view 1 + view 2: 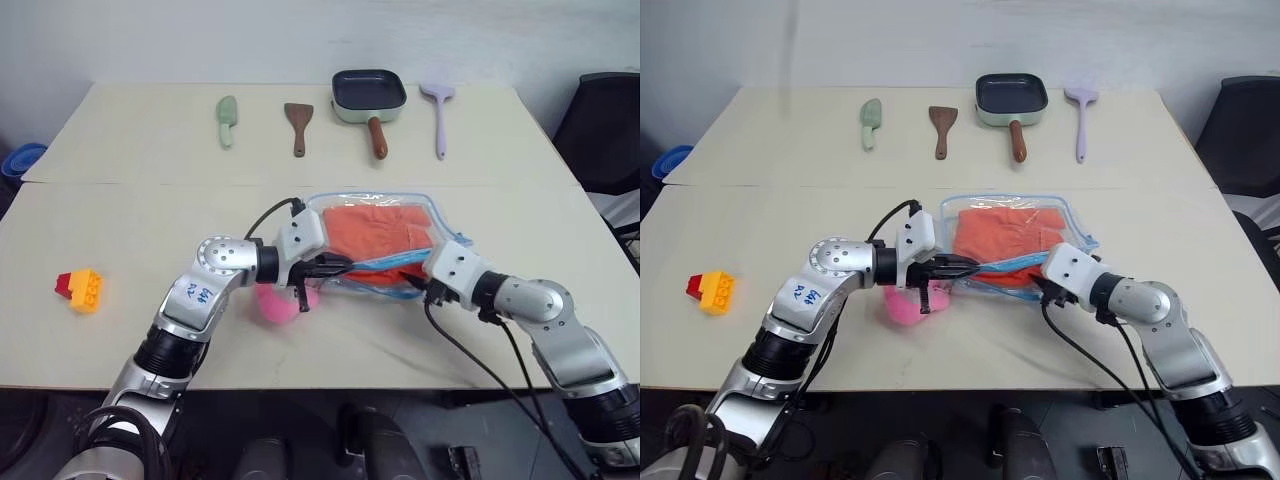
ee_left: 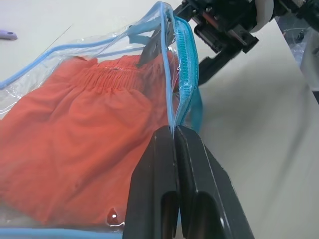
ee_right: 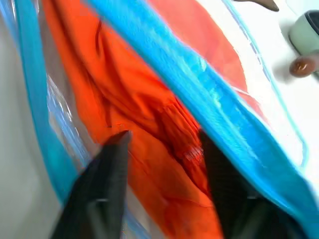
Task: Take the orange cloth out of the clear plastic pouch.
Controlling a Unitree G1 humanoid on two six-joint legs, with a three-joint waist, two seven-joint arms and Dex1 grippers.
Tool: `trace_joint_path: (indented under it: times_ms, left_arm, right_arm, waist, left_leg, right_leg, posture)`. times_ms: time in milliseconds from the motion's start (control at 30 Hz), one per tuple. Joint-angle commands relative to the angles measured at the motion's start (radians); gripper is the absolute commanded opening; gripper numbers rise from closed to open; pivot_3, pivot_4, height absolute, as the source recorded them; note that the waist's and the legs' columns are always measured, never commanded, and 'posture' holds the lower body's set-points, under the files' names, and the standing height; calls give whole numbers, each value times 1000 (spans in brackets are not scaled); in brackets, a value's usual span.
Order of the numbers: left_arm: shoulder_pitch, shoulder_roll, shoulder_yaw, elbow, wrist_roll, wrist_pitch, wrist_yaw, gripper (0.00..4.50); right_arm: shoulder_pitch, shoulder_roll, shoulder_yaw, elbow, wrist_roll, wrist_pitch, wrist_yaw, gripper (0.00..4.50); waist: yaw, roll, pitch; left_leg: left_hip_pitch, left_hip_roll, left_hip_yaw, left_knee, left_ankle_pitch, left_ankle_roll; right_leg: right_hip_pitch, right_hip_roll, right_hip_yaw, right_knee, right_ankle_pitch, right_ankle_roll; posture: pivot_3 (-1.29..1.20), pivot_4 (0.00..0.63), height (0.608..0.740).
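The clear soft plastic pouch [image 1: 385, 245] with light-blue zipper trim lies flat in the middle of the pale worktop [image 1: 150, 220], the orange cloth [image 2: 84, 144] not yet drawn out of it. The left end effector [image 2: 174, 137] is pinched together on the pouch's blue zipper edge, apparently to lift one lip and hold the mouth open. The right end effector [image 3: 164, 144], fingers apart, reaches into that mouth and straddles a fold of cloth, seemingly placed to pinch it.

A pale beige desk [image 1: 120, 230] (two tops pushed together, a seam running across between them) stands against a plain white wall [image 1: 200, 40]. A dark chair [image 1: 610, 130] sits at its right end, and a blue bowl-like object [image 1: 20, 160] lies off the left edge.
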Motion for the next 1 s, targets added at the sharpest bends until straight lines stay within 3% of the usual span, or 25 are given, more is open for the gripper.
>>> trace_joint_path:
  times_ms: [33,133,467,700,800,867,1000]
  left_arm:
    - [-23,-3,5,-24,-2,-11,1,0]
    - [-34,-8,4,-15,0,-13,3,0]
    - [-57,-2,11,28,6,-37,-5,0]
    - [-66,-10,8,28,1,-36,-7,0]
    - [-69,-13,6,24,-2,-32,-10,0]
    - [-72,-13,7,23,-3,-29,-12,0]
    - [-75,-13,10,23,-5,-27,-15,0]
  right_arm:
    - [-6,-23,19,15,-80,-110,-3,1806]
    - [-14,-26,32,57,-141,-189,-19,1806]
    - [10,-38,-13,40,-141,-254,11,1806]
    - [-25,-3,44,121,-272,-356,-41,1806]
    - [-53,21,76,152,-328,-378,-63,2365]
    - [-58,41,93,160,-352,-386,-71,3005]
    - [-85,86,117,185,-380,-389,-90,3005]
  waist:
    - [0,0,0]
    - [-2,0,0]
    - [-1,0,0]
    - [-2,0,0]
    - [-4,0,0]
    - [-4,0,0]
    - [-4,0,0]
  left_leg:
    - [0,0,0,0,0,0]
    - [0,0,1,0,0,0]
    - [0,0,1,0,0,0]
    - [0,0,1,0,0,0]
    - [0,0,1,0,0,-1]
    - [0,0,1,0,0,-1]
    - [0,1,1,0,0,-1]
  right_leg:
    - [0,0,0,0,0,0]
    - [0,1,0,0,0,0]
    - [0,0,0,0,0,0]
    - [0,0,0,0,0,0]
    - [0,0,0,0,0,0]
    - [0,0,0,1,0,0]
    - [0,0,0,1,0,0]
  posture:
    - [0,150,740]
    - [0,150,740]
    - [0,150,740]
    - [0,150,740]
    - [0,150,740]
    - [0,150,740]
    - [0,150,740]
